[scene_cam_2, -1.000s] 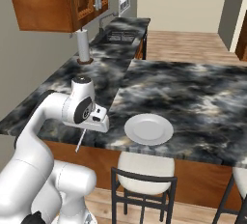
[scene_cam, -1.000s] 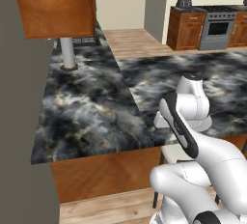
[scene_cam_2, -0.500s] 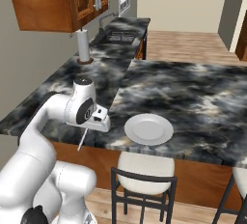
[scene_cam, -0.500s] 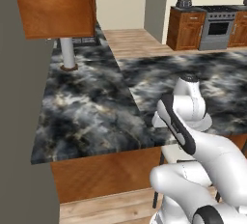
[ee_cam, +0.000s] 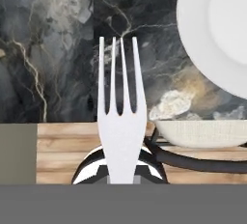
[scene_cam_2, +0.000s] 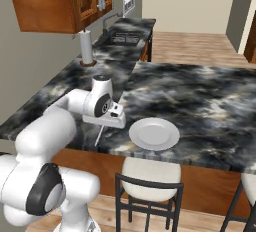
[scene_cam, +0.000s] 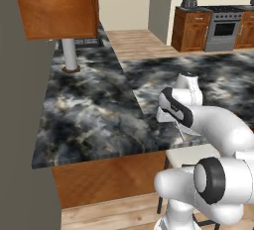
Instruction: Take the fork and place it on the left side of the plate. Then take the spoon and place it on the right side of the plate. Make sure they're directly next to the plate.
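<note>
Holding the fork [ee_cam: 120, 117], the gripper [scene_cam_2: 102, 126] has its jaws clamped narrow on the handle; in the hand view the four tines point to 12 o'clock, out over the dark marbled counter [ee_cam: 53, 49]. In that same view the plate [ee_cam: 217, 30] sits at 2 o'clock from the tines, apart from them, with bare counter between. Below the counter edge, at 5 o'clock from the fork, part of a stool [ee_cam: 202, 133] with a pale seat and dark frame shows over wooden floor.

Right base view, left to right: the white arm bends in from 8 o'clock, the wrist low over the front edge of the counter [scene_cam_2: 200, 101]. The fork [scene_cam_2: 98, 135] hangs as a thin grey line under the hand, slanting down toward 7 o'clock, its lower end over the counter's front edge. The plate [scene_cam_2: 154, 133] lies flat at 3 o'clock from the gripper, near it but not touching, close to the counter's front edge. The stool [scene_cam_2: 150, 176] stands at 6 o'clock from the plate.

Left base view: a grey post [scene_cam: 69, 55] stands on the counter [scene_cam: 89, 115] at 10 o'clock. The arm covers the hand at 3 o'clock; the fork shows there as a thin grey line. Spoon: not located.
</note>
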